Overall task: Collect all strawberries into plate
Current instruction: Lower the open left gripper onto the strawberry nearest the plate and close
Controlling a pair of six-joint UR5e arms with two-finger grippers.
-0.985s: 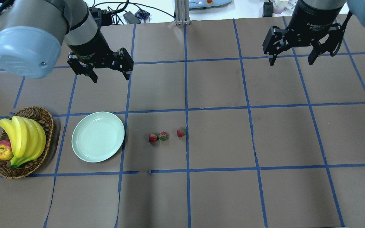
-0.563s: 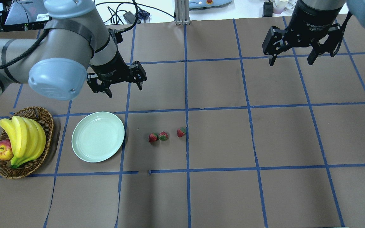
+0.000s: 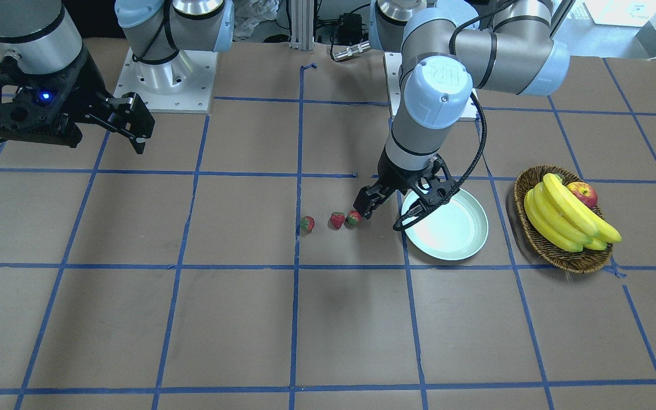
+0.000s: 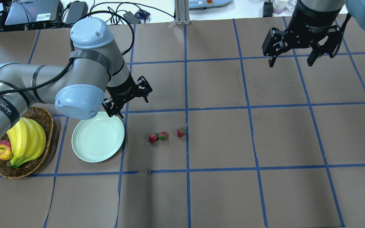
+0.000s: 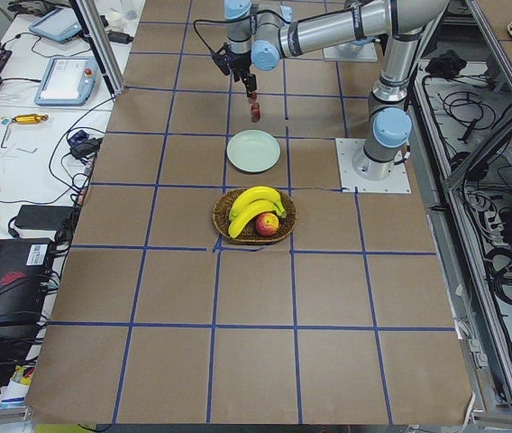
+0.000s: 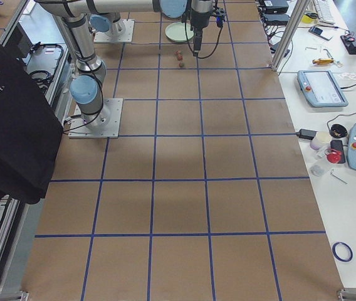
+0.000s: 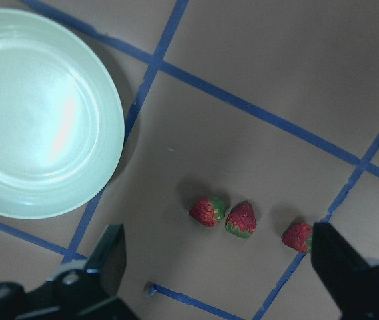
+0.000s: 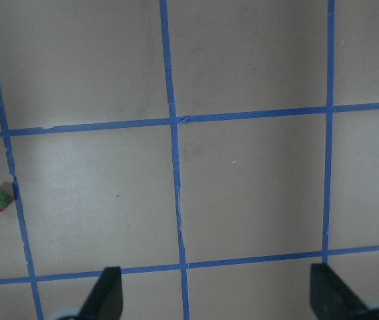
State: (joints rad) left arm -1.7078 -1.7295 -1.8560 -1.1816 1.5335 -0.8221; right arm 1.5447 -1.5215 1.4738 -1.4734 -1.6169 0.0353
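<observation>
since a second ago the left pincer (image 4: 133,107) has swung in, wide apart, near the rim of the plate (image 4: 87,144), and the three strawberries (image 4: 163,136) sit in a row on the desk (image 4: 220,193) at about 4 o'clock from it, far from the spread right pincer (image 4: 291,63).

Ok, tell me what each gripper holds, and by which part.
Nothing. The left gripper and the right gripper are both open and empty; the three strawberries lie on the table.
</observation>
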